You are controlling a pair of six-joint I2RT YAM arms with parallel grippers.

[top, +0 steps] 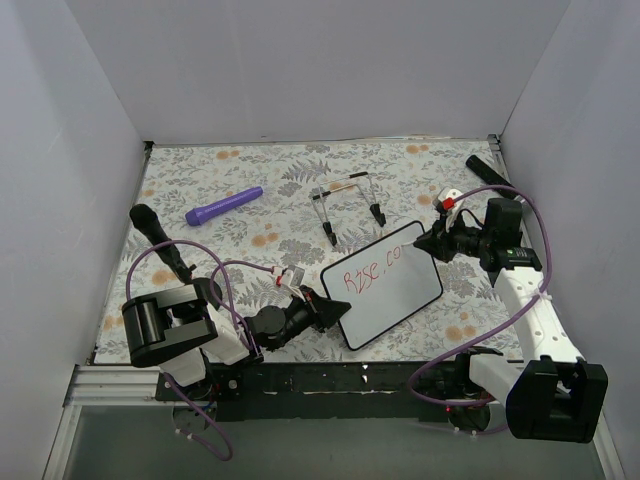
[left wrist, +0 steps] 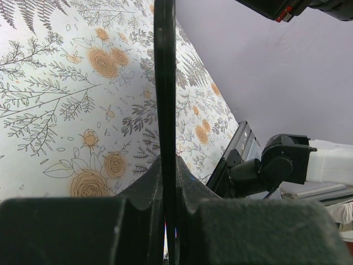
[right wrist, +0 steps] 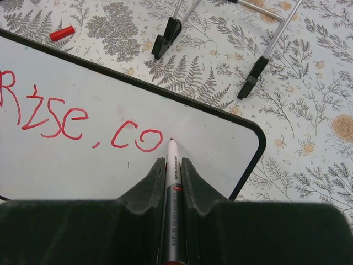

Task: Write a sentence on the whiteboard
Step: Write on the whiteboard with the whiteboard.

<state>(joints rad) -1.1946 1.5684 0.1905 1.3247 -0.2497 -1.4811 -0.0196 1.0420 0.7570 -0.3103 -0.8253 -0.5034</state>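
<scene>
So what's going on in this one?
The two arms are writing on a small whiteboard. The left fingers are shut on its left edge, holding it in place. The right fingers are shut on a marker pen, its tip at the board just after the red writing, which reads "Rzse. co" at this point. The red cap and a wire stand lie on the table beyond the board.

Robot lab booth, white walls (top: 320, 70), floral tabletop (top: 262, 165)
</scene>
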